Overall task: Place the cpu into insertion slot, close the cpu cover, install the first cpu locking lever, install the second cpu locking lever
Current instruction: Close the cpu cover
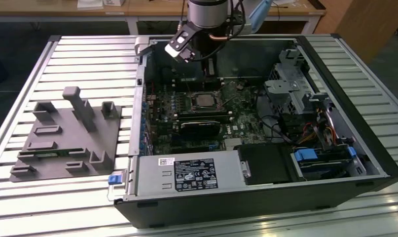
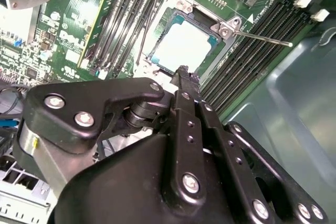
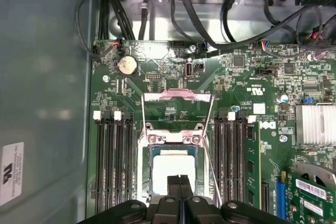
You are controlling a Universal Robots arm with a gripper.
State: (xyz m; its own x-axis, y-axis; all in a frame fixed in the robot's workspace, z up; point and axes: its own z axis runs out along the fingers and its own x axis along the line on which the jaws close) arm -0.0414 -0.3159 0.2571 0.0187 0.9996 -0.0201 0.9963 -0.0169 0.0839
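Grey-tan cpu [image 3: 170, 163] sits in the insertion slot [image 3: 173, 140] at the middle of the motherboard [image 3: 157, 61]; the gripper [image 3: 180, 180], closed up and empty, hangs just above it, so an off-centre nudge could skew the chip.

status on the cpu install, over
Gripper over the cpu, fingers shut, empty. It sits in the insertion slot. The cpu cover looks raised, not closed. One lever sticks out sideways, unlatched.
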